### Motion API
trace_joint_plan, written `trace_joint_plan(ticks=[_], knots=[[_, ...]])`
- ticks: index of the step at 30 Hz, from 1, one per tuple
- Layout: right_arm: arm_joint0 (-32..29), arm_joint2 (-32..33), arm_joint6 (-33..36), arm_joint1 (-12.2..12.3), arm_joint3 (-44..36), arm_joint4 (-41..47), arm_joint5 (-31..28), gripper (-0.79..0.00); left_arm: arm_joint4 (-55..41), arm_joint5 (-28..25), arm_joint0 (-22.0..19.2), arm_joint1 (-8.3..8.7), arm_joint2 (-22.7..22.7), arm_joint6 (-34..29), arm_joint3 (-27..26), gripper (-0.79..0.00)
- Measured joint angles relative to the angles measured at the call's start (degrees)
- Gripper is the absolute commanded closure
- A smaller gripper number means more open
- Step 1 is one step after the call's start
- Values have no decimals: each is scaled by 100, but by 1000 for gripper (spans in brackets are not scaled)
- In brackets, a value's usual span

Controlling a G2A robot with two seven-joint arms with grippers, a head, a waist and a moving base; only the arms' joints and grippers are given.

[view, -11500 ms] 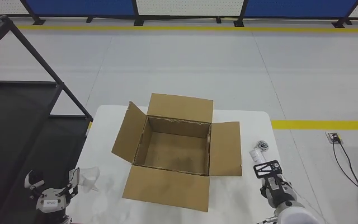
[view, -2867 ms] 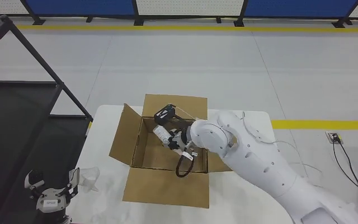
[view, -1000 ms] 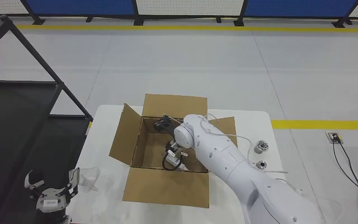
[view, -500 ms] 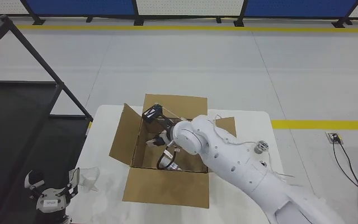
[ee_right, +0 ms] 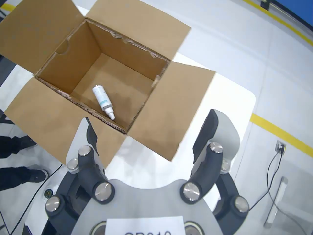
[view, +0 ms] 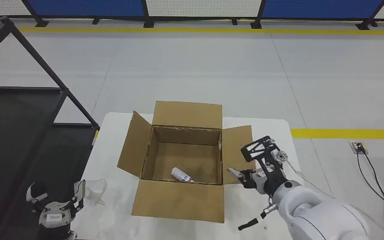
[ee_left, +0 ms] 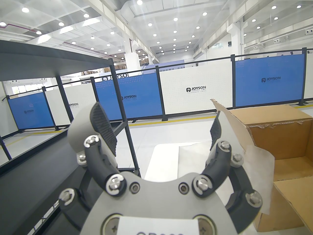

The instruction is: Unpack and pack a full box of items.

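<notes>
One small white bottle (view: pixel 181 175) lay on its side on the floor of the cardboard box (view: pixel 189 114) in the top view, close to the near wall. All four flaps stood open on the white table (view: pixel 111 129). The right gripper (view: pixel 249 162) hung over the box's right flap, towards the near corner, fingers spread wide and holding nothing. The left gripper (view: pixel 55 193) sat well apart at the near left, beside a black rack (view: pixel 36 120). It was likewise spread and empty, with a clear wrapper (view: pixel 96 189) just beside it.

In the left wrist view, the left gripper (ee_left: pixel 159 128) had its ribbed pads far apart with nothing between them. The box (ee_left: pixel 281 123) stood to its right.

In the right wrist view, the right gripper (ee_right: pixel 150 123) looked down into the box (ee_right: pixel 49 25), parted and bare, and the bottle (ee_right: pixel 102 101) rested alone inside.

With a single item in it, the box was far from full. Packing had barely begun, as the box had been empty earlier. The flaps had not been closed.
</notes>
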Motion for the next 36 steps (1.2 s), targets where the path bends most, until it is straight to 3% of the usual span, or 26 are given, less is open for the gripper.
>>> trace_joint_plan(ticks=[5, 13, 22, 34, 35, 36], knots=[[-623, 879, 259, 48, 210, -82, 287, -785, 0, 0, 0, 0, 0, 0, 0, -785], [-400, 1382, 756, 50, 1705, 30, 784, -785, 0, 0, 0, 0, 0, 0, 0, -785], [645, 1048, 787, 1, 4015, 228, 969, -785, 0, 0, 0, 0, 0, 0, 0, -785], [1269, 912, 11, -52, 5578, 570, 1154, -785, 0, 0, 0, 0, 0, 0, 0, -785], [1299, 908, -22, -54, 5661, 601, 1138, -720, 0, 0, 0, 0, 0, 0, 0, -785], [1328, 903, -59, -57, 5735, 641, 1119, -606, 0, 0, 0, 0, 0, 0, 0, -785]])
